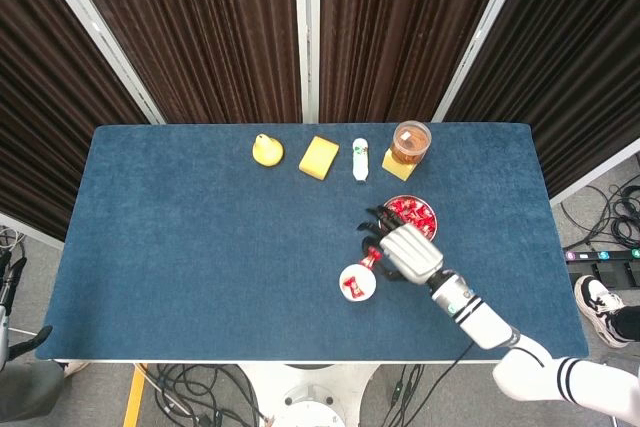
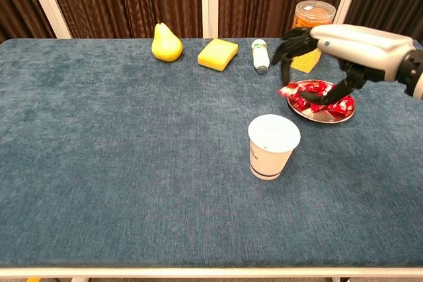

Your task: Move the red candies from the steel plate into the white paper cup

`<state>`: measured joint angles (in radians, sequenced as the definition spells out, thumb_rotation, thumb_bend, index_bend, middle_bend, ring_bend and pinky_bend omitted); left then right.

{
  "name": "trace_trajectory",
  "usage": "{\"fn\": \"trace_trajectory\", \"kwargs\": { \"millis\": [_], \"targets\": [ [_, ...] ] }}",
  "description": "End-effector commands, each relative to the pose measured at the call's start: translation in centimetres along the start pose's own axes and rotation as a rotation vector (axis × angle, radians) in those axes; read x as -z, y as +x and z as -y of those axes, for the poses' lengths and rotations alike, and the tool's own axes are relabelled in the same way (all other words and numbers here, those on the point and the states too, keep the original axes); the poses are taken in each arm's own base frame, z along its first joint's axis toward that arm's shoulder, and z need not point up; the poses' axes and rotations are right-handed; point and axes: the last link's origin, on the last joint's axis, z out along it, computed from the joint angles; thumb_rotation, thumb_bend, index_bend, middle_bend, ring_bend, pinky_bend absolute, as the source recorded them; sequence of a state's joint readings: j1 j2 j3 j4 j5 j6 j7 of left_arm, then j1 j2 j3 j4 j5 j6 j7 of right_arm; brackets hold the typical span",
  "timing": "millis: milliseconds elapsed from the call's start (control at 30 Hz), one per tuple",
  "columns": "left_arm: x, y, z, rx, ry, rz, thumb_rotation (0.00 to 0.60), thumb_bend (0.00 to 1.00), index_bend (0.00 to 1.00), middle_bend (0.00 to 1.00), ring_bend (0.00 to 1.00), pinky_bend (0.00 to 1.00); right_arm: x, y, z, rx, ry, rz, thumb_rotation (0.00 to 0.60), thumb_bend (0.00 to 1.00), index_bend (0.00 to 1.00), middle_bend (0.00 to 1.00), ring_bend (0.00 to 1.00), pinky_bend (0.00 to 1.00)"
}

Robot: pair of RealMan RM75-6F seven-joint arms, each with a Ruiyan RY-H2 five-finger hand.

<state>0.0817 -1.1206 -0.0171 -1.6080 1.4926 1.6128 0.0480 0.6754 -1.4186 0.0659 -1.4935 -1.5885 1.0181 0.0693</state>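
Observation:
The steel plate (image 1: 434,218) (image 2: 318,117) lies at the right of the blue table with a heap of red candies (image 1: 412,211) (image 2: 341,104) on it. The white paper cup (image 1: 357,282) (image 2: 273,144) stands in front of it to the left, and the head view shows one red candy (image 1: 352,288) inside. My right hand (image 1: 406,251) (image 2: 344,44) hangs raised between plate and cup. It pinches a red candy (image 1: 370,259) (image 2: 288,89), which sits just by the cup's rim in the head view. The head view shows my left hand at its far left edge, beside the table.
Along the far edge stand a yellow pear (image 1: 266,150) (image 2: 166,43), a yellow block (image 1: 319,157) (image 2: 218,53), a small lying bottle (image 1: 360,159) (image 2: 260,55) and a clear jar (image 1: 410,143) (image 2: 310,14) on a yellow block, right behind the plate.

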Motion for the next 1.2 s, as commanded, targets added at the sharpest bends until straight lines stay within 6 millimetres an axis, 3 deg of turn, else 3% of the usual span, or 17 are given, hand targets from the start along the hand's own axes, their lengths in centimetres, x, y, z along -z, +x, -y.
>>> {"fn": "trace_trajectory", "kwargs": {
  "millis": [33,233,400,533,633,767,900,1200],
  "targets": [
    [0.0,0.0,0.0,-0.001,0.000,0.001,0.600,0.16,0.07,0.04,0.08,0.15,0.2,-0.4,0.9,0.012,0.031,0.021,0.600,0.38,0.55,0.20,0.00,0.00],
    [0.2,0.0,0.1,0.003,0.003,0.000,0.600,0.16,0.07,0.04,0.08,0.15,0.1,-1.6,1.2,0.043,0.035,0.071,0.600,0.37,0.49,0.17,0.00,0.00],
    [0.2,-0.1,0.3,0.005,0.009,0.004,0.600,0.16,0.07,0.04,0.08,0.15,0.2,-2.2,1.2,0.060,0.027,0.101,0.600,0.34,0.33,0.14,0.00,0.00],
    [0.2,-0.1,0.2,0.005,0.006,0.001,0.600,0.16,0.07,0.04,0.08,0.15,0.1,-1.8,1.1,0.046,0.015,0.083,0.600,0.30,0.24,0.13,0.00,0.00],
    [0.2,-0.2,0.2,0.004,0.006,0.003,0.600,0.16,0.07,0.04,0.08,0.15,0.0,-0.9,0.5,0.026,-0.011,0.033,0.600,0.29,0.23,0.12,0.00,0.00],
    [0.1,-0.2,0.2,0.005,-0.001,0.002,0.600,0.16,0.07,0.04,0.08,0.15,-0.3,0.7,-2.0,0.019,-0.116,-0.030,0.600,0.29,0.26,0.13,0.00,0.00],
    [0.1,-0.2,0.1,0.008,-0.005,0.002,0.600,0.16,0.07,0.04,0.08,0.15,-0.8,1.1,-6.0,0.040,-0.288,-0.003,0.600,0.29,0.36,0.14,0.00,0.00],
    [0.1,-0.3,0.1,0.009,-0.001,0.008,0.600,0.16,0.07,0.04,0.08,0.15,-1.3,-1.9,-9.9,0.139,-0.436,0.114,0.600,0.29,0.39,0.14,0.00,0.00]
  ]
}}
